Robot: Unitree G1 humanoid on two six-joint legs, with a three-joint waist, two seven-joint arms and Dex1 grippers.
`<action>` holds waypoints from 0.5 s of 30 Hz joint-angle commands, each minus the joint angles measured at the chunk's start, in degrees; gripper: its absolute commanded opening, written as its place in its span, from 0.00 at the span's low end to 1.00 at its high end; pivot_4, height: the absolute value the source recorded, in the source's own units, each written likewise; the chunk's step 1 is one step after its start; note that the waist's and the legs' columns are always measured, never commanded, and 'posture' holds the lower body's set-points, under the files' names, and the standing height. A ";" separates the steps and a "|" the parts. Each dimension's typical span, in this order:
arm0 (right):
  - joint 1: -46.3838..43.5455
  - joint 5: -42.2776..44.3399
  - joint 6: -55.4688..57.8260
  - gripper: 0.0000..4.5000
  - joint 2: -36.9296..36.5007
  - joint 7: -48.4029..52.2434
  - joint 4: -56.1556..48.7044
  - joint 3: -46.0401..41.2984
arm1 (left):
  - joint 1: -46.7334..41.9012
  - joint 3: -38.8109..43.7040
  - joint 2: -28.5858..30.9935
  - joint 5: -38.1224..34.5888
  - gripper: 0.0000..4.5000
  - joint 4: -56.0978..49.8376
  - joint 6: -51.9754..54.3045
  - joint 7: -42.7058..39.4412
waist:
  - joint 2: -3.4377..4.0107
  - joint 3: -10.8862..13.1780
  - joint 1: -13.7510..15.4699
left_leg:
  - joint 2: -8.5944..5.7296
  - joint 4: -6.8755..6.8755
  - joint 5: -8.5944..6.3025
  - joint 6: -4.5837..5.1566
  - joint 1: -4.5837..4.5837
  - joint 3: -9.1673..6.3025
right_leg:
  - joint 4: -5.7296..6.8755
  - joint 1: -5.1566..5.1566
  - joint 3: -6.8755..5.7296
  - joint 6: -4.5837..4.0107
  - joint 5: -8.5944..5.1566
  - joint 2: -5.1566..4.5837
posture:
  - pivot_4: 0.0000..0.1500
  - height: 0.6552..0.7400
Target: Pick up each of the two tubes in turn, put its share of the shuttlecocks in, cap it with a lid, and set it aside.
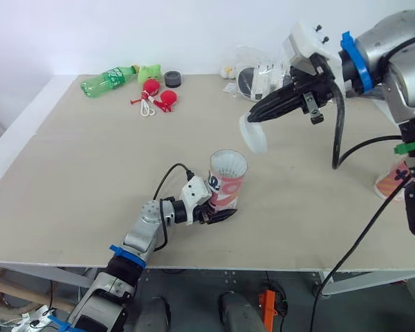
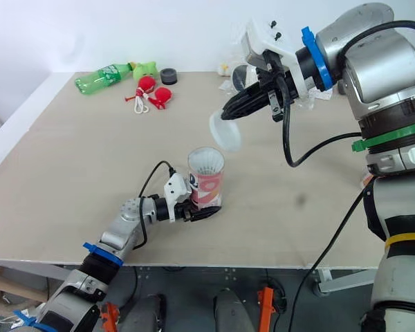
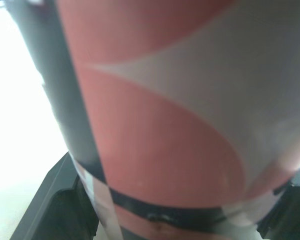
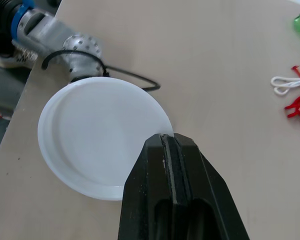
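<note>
A red and white tube stands upright near the table's front middle, white shuttlecock feathers showing in its open top. My left gripper is shut on the tube's lower part; up close its pink and white wall is pressed between the fingers. My right gripper hangs above and to the right of the tube, shut on the rim of a white round lid. The lid is tilted in the air, apart from the tube. A second red and white tube lies at the table's right edge behind my right arm.
At the back left lie a green bottle, a green toy, a black cap and red toys with white cord. A clear plastic bag with items sits at the back middle. Cables hang from my right arm.
</note>
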 commanded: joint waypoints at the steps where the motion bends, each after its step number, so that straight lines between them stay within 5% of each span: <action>1: -2.68 0.42 -1.14 0.01 0.35 2.41 -0.26 2.55 | -0.13 -0.17 0.71 1.51 0.70 2.56 -0.72 -0.19 | 0.02 -0.01 -0.01 | 0.00 0.00 0.00 0.00 0.03 0.00 | 0.00 0.01 0.00 -0.01 0.01 0.01 | 1.00 1.00; 15: -6.46 -2.19 -2.88 0.01 9.36 2.41 1.95 7.41 | -0.17 -0.65 0.45 1.84 0.70 3.79 -0.56 -0.07 | 0.05 -0.03 -0.08 | 0.02 0.02 0.00 0.00 0.05 -0.01 | 0.04 0.03 -0.01 -0.03 0.06 0.03 | 1.00 1.00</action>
